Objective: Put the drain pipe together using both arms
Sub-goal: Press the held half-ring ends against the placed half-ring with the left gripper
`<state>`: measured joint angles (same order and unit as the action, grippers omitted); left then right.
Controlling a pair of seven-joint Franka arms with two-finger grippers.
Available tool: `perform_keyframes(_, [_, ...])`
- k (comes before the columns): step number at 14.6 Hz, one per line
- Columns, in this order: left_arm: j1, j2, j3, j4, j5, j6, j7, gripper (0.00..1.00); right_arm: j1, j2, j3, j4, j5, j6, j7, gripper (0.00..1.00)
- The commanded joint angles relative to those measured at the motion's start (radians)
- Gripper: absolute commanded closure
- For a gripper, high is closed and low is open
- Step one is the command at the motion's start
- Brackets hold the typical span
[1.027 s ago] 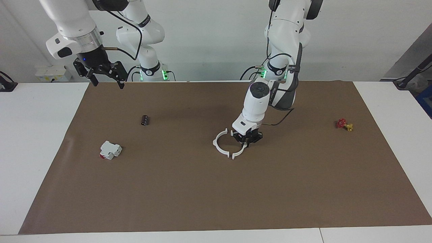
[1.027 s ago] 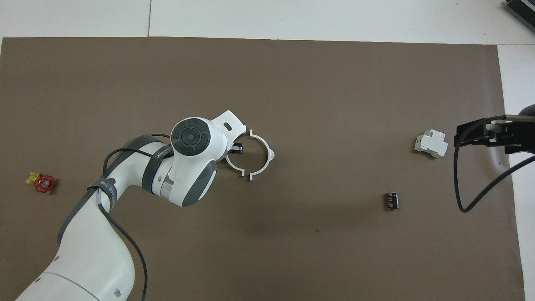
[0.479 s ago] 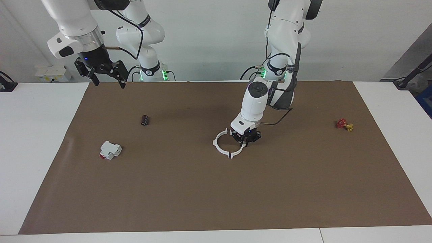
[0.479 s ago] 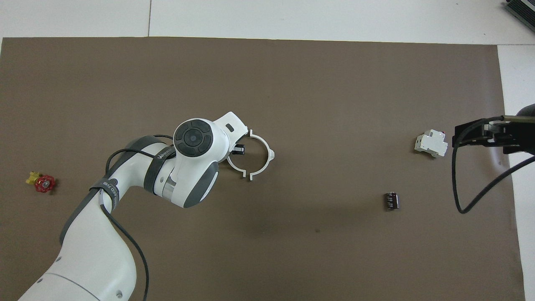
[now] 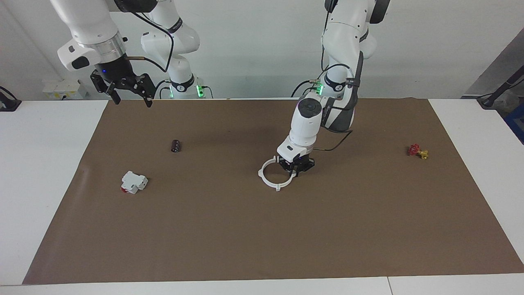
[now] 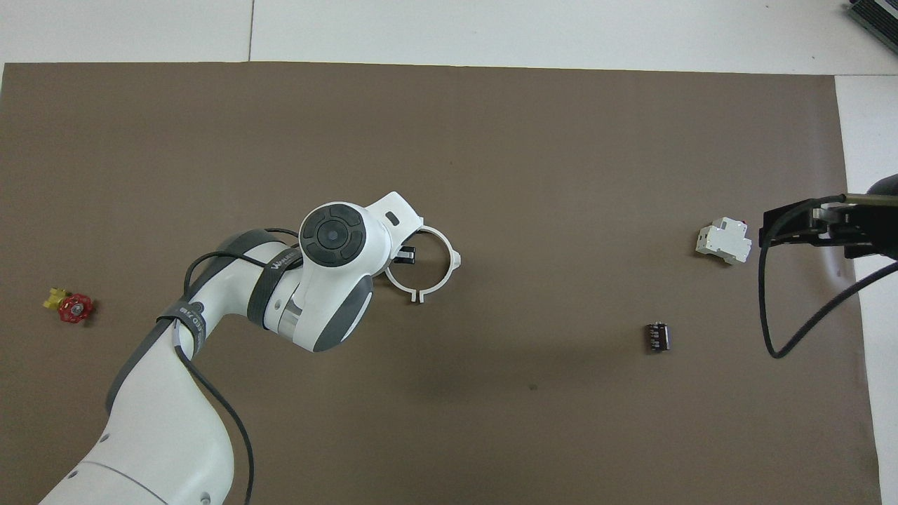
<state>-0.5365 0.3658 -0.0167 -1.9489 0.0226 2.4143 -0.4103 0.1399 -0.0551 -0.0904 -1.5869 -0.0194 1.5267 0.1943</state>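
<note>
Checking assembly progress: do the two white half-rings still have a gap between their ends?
No: in the overhead view the half-rings meet as one closed ring beside the left hand.

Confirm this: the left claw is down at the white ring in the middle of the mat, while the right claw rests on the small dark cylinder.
Not quite. The left claw is down at the white ring, but the right claw hangs in the air at the mat's edge by the robots, well clear of the small dark cylinder. The facing view shows this.
</note>
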Motion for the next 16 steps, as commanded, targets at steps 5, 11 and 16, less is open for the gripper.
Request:
perform_keyframes(5, [-0.022, -0.016, 0.012, -0.028, 0.023, -0.026, -0.027, 1.00, -0.011, -0.009, 0.004, -0.001, 0.019, -0.014, -0.024, 0.00])
perform_keyframes(11, [-0.022, -0.018, 0.012, -0.019, 0.014, -0.049, -0.038, 1.00, -0.013, -0.009, 0.004, -0.001, 0.019, -0.014, -0.024, 0.00])
perform_keyframes(16, [-0.022, -0.015, 0.011, -0.018, 0.011, -0.046, -0.059, 1.00, -0.011, -0.009, 0.004, -0.001, 0.018, -0.014, -0.024, 0.00])
